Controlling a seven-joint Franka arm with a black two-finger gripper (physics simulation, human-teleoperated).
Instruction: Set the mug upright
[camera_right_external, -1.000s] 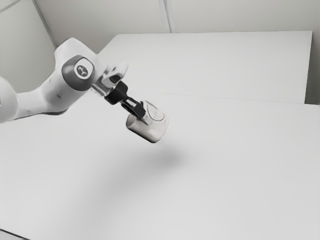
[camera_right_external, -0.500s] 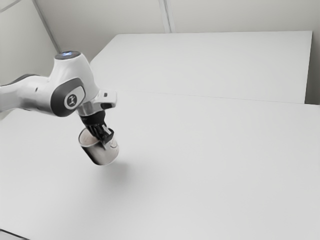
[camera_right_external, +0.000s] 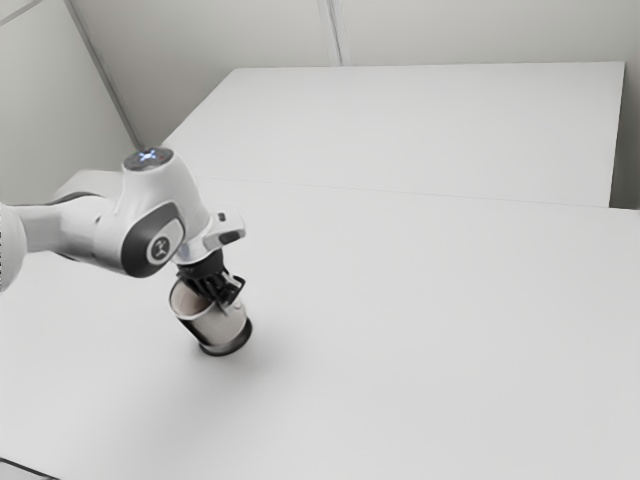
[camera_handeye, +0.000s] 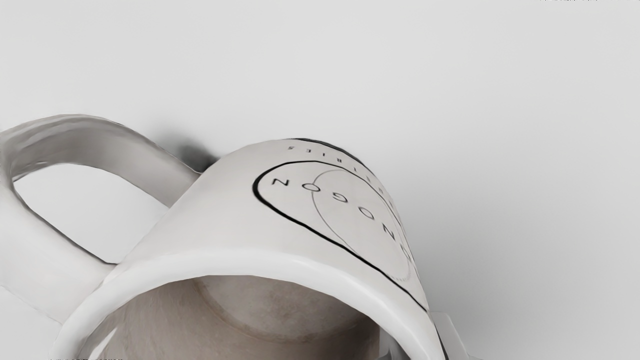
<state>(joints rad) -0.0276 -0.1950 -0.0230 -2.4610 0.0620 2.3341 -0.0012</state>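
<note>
In the exterior view, the mug (camera_right_external: 222, 325) had come down from high above the surface (camera_right_external: 430, 330) to just over it or onto it; whether its base (camera_right_external: 226, 349) touched could not be told. A second earlier it hung well clear, tipped far over; half a second later it had swung toward the exterior view's left and nearer upright. Now it stood lower again, its opening upward but leaning toward the exterior view's left. The pincer (camera_right_external: 223, 302) was clamped on its wall near the rim, having lowered with it.

In the wrist view, the wall ran between the fingers (camera_handeye: 451, 332), one outside and one within the opening, beyond the rim (camera_handeye: 235, 262). The handle (camera_handeye: 125, 155) stuck out free of them, away from the grip.

For the task, that meant most of the turning seemed done. What remained, I judged, was to take out the last lean, seat the base flat and only then let go; an early release might have let it rock or topple.
</note>
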